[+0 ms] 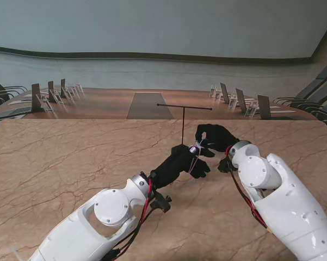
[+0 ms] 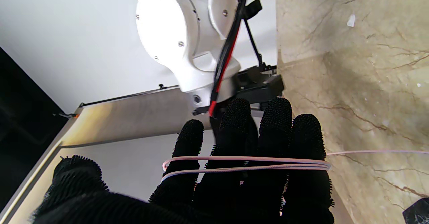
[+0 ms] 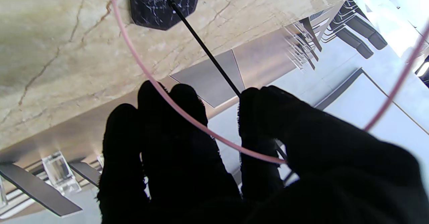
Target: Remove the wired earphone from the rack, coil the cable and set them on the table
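— Pale pink, thin and smooth: that is the earphone cable (image 2: 244,163), and on the left it is looped twice around the four fingers (image 2: 303,140) of the left robot hand (image 1: 180,162), which is gloved in black.

— Are those fingers spread?

— No, they lie side by side, only slightly apart, with the two strands crossing them as a neat band; the thumb stands apart. The hand holds the cable as a coil wound on it.

— And beyond that hand?

— One strand leaves the outermost finger and runs off taut above the beige marble tabletop (image 1: 54,168). The rack (image 1: 183,124), a thin black T-shaped rod on a dark base, stands just behind the two hands.

— The right side?

— The right robot hand (image 1: 215,138), also in black, is just beside the left one, slightly farther from me. Its thumb and a finger pinch the cable, which sweeps in a curve across its fingers. I cannot make out the earbuds themselves.
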Robot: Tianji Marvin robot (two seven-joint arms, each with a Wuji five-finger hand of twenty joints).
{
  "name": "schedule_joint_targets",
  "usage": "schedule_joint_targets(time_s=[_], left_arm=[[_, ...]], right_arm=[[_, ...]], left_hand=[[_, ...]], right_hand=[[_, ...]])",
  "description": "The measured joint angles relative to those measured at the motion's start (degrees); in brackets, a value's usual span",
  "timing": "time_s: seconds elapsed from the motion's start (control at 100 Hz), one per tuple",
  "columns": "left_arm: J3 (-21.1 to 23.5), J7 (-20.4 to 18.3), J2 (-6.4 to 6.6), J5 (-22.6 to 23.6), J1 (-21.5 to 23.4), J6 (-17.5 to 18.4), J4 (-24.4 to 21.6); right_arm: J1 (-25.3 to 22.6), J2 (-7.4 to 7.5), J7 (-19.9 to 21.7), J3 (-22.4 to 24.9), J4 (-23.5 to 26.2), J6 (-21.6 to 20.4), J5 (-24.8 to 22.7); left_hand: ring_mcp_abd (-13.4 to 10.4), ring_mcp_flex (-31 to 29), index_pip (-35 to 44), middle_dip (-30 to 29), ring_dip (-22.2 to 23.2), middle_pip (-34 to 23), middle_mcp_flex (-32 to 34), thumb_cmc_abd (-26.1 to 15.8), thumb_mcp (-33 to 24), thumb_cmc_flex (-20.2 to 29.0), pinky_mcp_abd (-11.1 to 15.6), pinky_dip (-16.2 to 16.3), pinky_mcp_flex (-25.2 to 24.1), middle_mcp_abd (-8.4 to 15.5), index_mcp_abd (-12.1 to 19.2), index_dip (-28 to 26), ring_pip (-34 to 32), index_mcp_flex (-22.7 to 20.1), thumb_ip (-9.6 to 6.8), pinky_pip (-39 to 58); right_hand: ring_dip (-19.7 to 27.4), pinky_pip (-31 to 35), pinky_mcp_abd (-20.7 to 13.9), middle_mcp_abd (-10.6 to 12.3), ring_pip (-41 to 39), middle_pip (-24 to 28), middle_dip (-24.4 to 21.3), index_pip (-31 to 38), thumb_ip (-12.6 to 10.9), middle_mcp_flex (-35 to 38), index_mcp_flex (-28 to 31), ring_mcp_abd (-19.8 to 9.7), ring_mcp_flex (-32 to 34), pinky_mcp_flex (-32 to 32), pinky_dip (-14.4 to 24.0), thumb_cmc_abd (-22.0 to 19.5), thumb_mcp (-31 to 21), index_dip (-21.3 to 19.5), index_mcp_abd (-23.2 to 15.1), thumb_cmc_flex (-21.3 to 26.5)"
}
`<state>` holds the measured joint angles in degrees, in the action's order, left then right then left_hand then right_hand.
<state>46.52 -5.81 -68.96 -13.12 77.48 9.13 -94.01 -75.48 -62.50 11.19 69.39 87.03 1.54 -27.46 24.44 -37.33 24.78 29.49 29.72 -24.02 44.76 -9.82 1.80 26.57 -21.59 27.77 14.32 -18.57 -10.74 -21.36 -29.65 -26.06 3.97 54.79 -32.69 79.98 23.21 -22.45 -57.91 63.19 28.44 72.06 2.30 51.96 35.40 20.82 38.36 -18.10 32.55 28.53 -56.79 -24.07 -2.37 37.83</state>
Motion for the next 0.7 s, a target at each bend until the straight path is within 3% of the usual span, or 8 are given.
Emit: schedule_joint_targets(time_s=[0.47,0.7], left_arm=[[-0.01,0.67,0.04,1.62,0.61,-0.99,0.64],[0.09,1.27,0.04,2.81,0.96,-1.64,0.63]], right_arm=[[-4.77,0.97,3.24,4.64,9.16,-3.08,-1.06],[-6.37,1.62,5.57,7.10,13.44,-5.17,-1.83]], left_hand=[[0.01,0.03,1.13,3.27,1.43,-2.09,0.08,-0.07,-0.05,1.26,-0.13,0.79,-1.20,-0.06,0.00,-1.54,-0.79,-2.72,0.00,0.80],[0.01,0.05,2.15,8.22,4.30,-4.84,1.34,-0.07,-0.05,1.27,-0.20,2.24,-1.94,-0.03,0.00,-1.73,-4.27,-2.75,0.00,3.44]], right_hand=[[0.08,0.08,0.07,0.14,0.00,0.06,0.00,-0.14,0.00,1.19,0.10,-0.03,0.99,-0.98,0.00,0.01,-0.04,-0.58,0.00,-0.02],[0.18,0.43,0.76,0.35,-0.03,0.18,0.00,-0.77,0.01,2.94,1.43,0.07,2.30,-2.37,0.00,1.29,-2.00,-1.47,0.00,-1.02]])
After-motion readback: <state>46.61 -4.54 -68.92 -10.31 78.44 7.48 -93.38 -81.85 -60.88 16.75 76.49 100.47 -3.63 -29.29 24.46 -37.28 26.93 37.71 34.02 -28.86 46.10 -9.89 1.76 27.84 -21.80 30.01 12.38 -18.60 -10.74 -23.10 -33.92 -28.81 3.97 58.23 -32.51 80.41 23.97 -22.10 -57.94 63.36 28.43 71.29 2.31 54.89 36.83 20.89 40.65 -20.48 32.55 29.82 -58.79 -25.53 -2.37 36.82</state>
